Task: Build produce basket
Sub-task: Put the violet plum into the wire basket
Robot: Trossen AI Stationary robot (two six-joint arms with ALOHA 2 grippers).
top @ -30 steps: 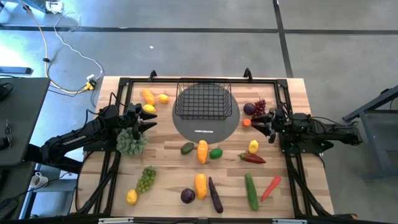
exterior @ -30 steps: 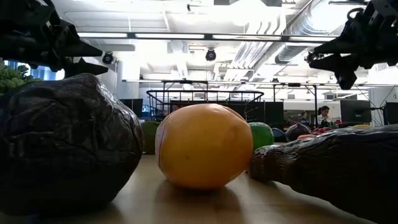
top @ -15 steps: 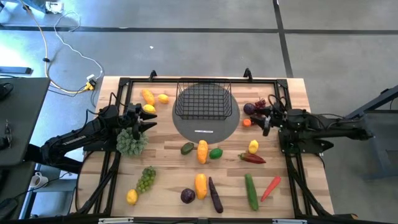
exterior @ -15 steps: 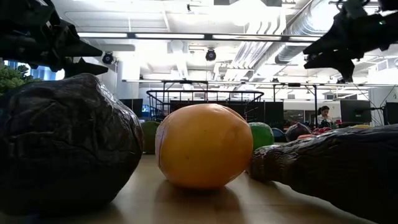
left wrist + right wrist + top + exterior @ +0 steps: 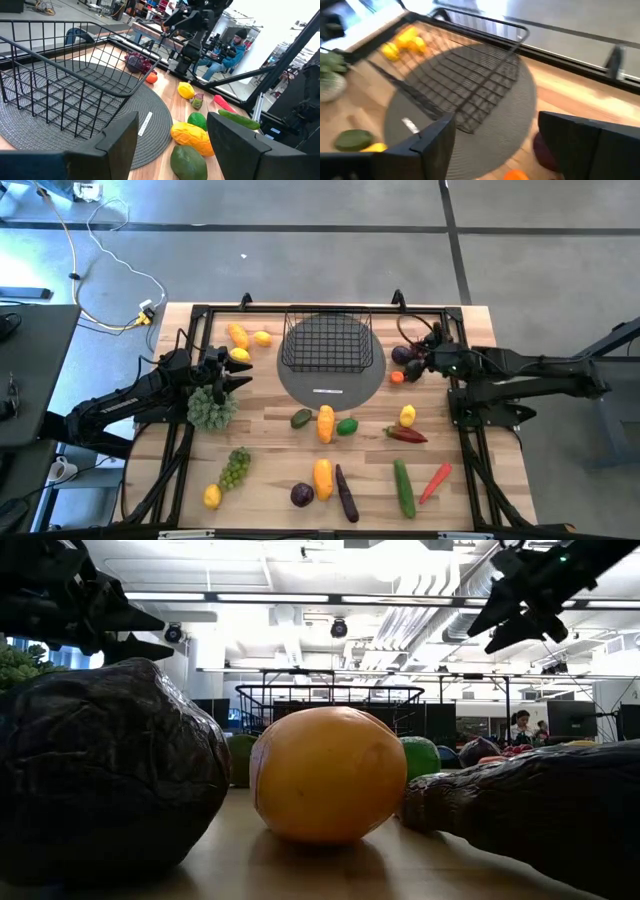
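Note:
The black wire basket (image 5: 326, 342) stands on a round grey disc (image 5: 331, 383) at the table's far middle and holds nothing. Produce lies scattered on the wood. Purple grapes (image 5: 404, 354) and a small orange piece (image 5: 397, 377) lie just right of the disc. A mango (image 5: 326, 423), an avocado (image 5: 301, 418) and a lime (image 5: 347, 426) lie in front of it. My right gripper (image 5: 414, 363) hovers open above the grapes, pointing at the basket (image 5: 470, 75). My left gripper (image 5: 236, 376) waits open left of the disc, level, beside a leafy green bunch (image 5: 211, 408).
Lemons and an orange piece (image 5: 240, 340) lie at the far left. A lemon (image 5: 407, 416), a red pepper (image 5: 405, 435), a cucumber (image 5: 403, 487), an aubergine (image 5: 346, 493) and green grapes (image 5: 235, 468) lie nearer the front. A black frame rail (image 5: 320, 308) edges the table. People sit beyond it (image 5: 227, 45).
My right gripper has risen and moved toward the table's far side, over the purple grapes toward the basket. It has also tipped from level to slanting downward. No produce has moved.

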